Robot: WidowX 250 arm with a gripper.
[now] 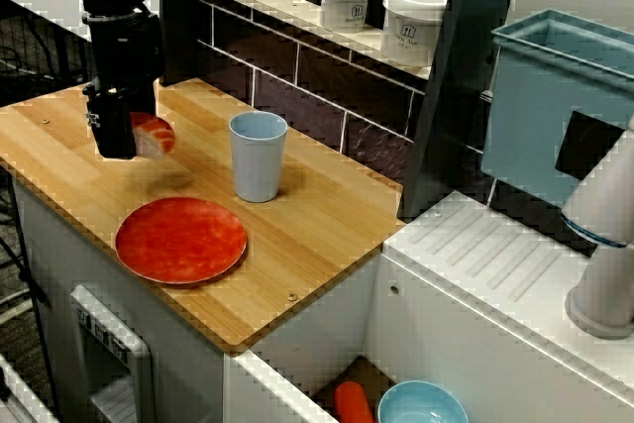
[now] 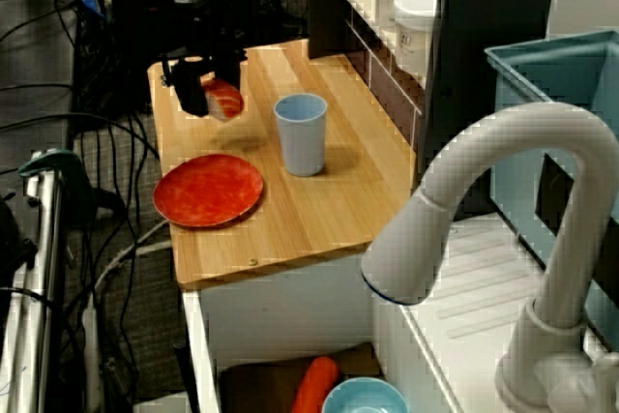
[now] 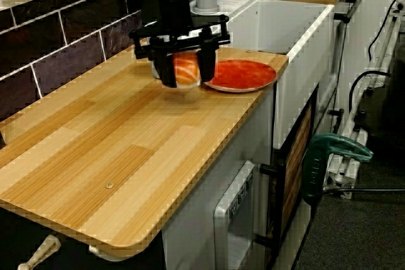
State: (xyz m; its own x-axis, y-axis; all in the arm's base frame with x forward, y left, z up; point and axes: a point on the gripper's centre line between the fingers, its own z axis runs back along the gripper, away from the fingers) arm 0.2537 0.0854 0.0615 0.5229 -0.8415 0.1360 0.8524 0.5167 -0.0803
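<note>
Pickup done: salmon sushi piece [image 1: 156,135] clenched between jaws, hanging clear above counter [image 1: 327,225]. Not set down anywhere. Red plate [image 1: 180,240] bare, near, beside jaws; blue cup [image 1: 258,156] beside jaws, apart.

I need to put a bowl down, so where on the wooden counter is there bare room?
Widest bare wood runs from the fingers to the counter end away from the sink. A smaller patch lies between cup and sink. It is crowded around plate, cup and the held sushi.
</note>
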